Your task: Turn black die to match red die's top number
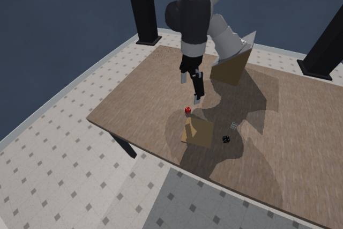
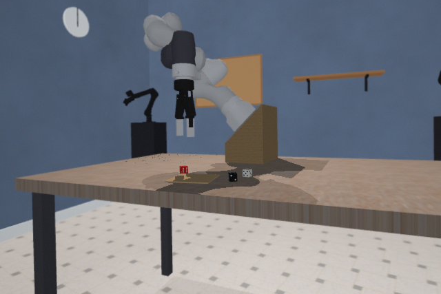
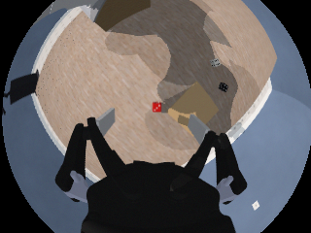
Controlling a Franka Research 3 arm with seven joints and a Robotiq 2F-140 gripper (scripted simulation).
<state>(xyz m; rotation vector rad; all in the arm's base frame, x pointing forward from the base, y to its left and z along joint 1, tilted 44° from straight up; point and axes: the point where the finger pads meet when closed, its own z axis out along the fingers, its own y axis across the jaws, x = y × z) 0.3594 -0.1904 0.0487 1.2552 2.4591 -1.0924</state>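
Note:
The black die lies on the table just right of the tan mat, off it; it also shows in the exterior view and in the wrist view. The red die sits at the mat's far corner, off the mat. The mat lies flat. My gripper hangs open and empty high above the table, over the red die. The pips on the dice are too small to read.
A white die lies beyond the black die. A brown wedge block holds the arm's base at the back. The table's near edge runs close below the mat. Black pedestals stand off the table.

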